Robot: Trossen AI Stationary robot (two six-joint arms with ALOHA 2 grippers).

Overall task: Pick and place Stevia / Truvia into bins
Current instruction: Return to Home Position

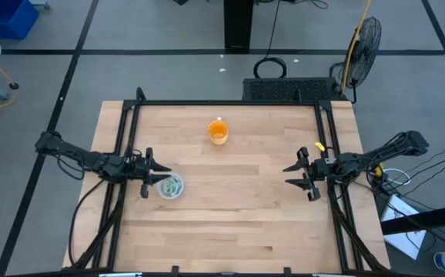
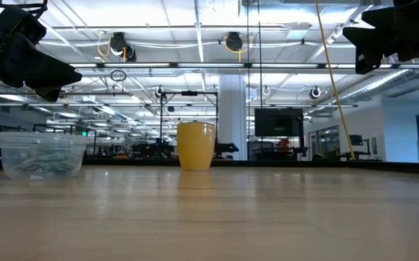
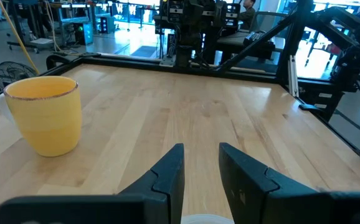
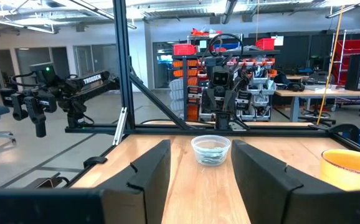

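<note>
The table [image 1: 230, 223] is built of jointed strips of pale wood, smooth and finished with a soft sheen. The cup [image 1: 170, 187] just beside the left gripper [image 1: 163, 175] is made of thin, clear, slightly cloudy plastic, and pale green paper packets [image 2: 41, 163] are seen through it. The orange cup [image 1: 218, 132], farther from both grippers, is smooth-walled and almost matt. The fingers [image 4: 149, 171] of the right gripper [image 1: 287, 175] are moulded in dark, matt plastic. The table is edged by a black metal frame [image 1: 230, 102].

Pale green packets [image 1: 172, 185], orange cup [image 1: 218, 132]
</note>
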